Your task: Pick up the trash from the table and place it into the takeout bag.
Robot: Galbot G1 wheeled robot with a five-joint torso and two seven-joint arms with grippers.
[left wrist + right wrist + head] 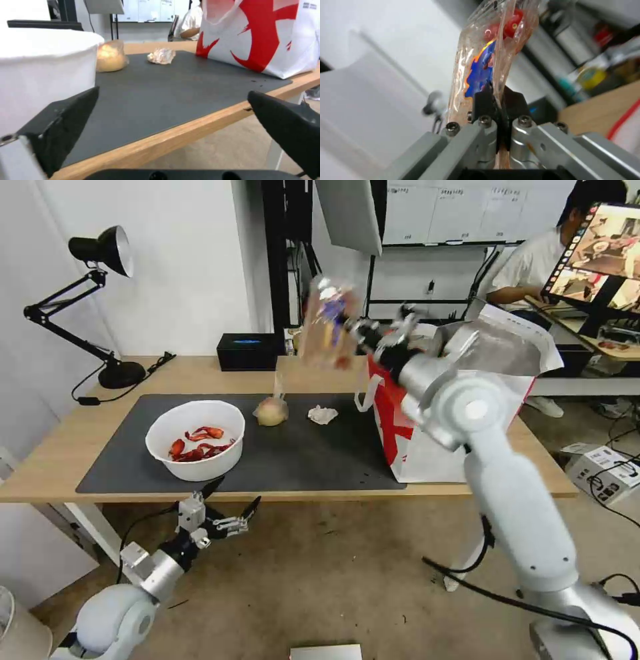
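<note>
Room: white walls are enclosing a work area; a black desk lamp (100,253) and a black rectangular box (247,351) are standing at the table's far edge, apart from the trash.
Table (60,453): light wood top is carrying a dark grey mat (313,453) on which the loose items are lying.
Takeout bag (427,447): standing upright on the mat's right end, mouth open upward and foil lining showing, judged ready to take items from above.
Right arm: reaching up and across, holding its load in the air just left of the bag's mouth.
Bowl of crayfish shells (195,439): resting on the mat's near left part, not yet collected.
Clear plastic packet with a blue and orange label: hanging face-on, off the table; red spots are printed on it.
Right hand (500,100): fingers are pressing together on the packet's folded side, a grip judged suited to a flat flexible lip.
Left hand (230,507): waiting below the table's near edge in front of the bowl, fingers spread wide, empty.
Bagged bun (271,411): lying mid-mat beyond the bowl.
Crumpled tissue (323,414): lying between bun and bag.
</note>
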